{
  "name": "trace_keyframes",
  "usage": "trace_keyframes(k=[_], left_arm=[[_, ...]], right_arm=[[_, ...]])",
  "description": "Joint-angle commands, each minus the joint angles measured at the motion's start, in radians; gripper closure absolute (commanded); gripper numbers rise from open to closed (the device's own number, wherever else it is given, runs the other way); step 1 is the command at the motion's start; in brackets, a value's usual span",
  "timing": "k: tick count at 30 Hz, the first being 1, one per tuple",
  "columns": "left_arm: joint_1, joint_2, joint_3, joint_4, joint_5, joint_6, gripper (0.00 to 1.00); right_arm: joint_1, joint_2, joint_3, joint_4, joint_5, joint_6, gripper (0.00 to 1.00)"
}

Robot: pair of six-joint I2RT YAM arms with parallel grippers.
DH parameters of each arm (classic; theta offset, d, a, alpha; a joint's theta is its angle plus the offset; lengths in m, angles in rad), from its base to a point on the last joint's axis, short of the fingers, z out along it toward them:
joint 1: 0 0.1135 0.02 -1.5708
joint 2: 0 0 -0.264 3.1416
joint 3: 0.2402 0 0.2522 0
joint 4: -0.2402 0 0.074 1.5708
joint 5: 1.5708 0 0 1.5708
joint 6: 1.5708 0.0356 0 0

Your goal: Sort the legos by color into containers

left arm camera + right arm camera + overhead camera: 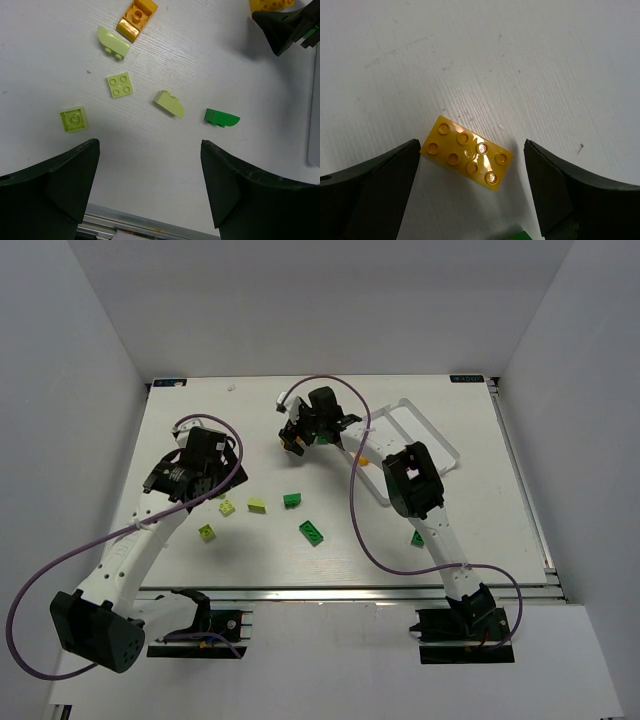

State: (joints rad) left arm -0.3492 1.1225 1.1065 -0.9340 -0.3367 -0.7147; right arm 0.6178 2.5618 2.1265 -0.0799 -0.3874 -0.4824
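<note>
**Top view.** Your left gripper hangs over the left half of the table. You cannot read its jaws from here. The right gripper is at the far middle, just left of the tray. Loose on the table between the arms are three pale bricks and two green bricks. Another green one lies beside the right arm's lower link. An orange speck shows at the tray's near-left end. You cannot tell which compartment it is in.

**Left wrist.** The jaws are spread wide, with nothing between the fingers. On the table beyond them are a yellow-green square, a pale plate, a pale slope and a green slope. All four lie apart from each other. Farther off, a pale wedge touches an orange piece. The right gripper's tip shows at the upper right.

**Right wrist.** The jaws are spread wide here too. An orange 2x4 lies flat, studs up, on the table between the fingers, turned skew to them. Its left corner is just beside the left finger, and you cannot tell whether they touch. It is not pinched. A green sliver shows at the bottom edge.
</note>
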Motion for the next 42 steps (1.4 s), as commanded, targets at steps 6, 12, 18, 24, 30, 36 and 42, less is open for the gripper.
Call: trace_keyframes(k=[6,12,18,24,30,36,42], left_arm=[[-0.002,-0.009,0.042,0.018,-0.018,0.000,0.08],[-0.002,-0.006,0.044,0.026,-0.015,0.000,0.09],[-0.002,-0.010,0.044,0.026,-0.013,-0.002,0.08],[-0.002,-0.026,0.009,0.038,-0.008,-0.005,0.09],[-0.002,0.005,-0.023,0.092,-0.021,0.055,0.08],[0.007,0.183,0.033,0.152,-0.061,0.185,0.06],[0.044,0.321,0.055,0.230,-0.056,0.267,0.05]], right_arm=[[0.005,0.015,0.050,-0.026,0.140,0.169,0.11],[0.010,0.015,0.053,-0.064,0.150,0.183,0.12],[0.011,0.032,0.085,-0.093,0.124,0.163,0.28],[-0.001,0.011,0.046,-0.063,0.061,0.179,0.60],[-0.036,-0.161,-0.103,-0.001,-0.108,0.214,0.69],[-0.099,-0.394,-0.282,-0.026,-0.229,0.185,0.73],[-0.150,-0.560,-0.407,-0.136,-0.226,0.102,0.73]])
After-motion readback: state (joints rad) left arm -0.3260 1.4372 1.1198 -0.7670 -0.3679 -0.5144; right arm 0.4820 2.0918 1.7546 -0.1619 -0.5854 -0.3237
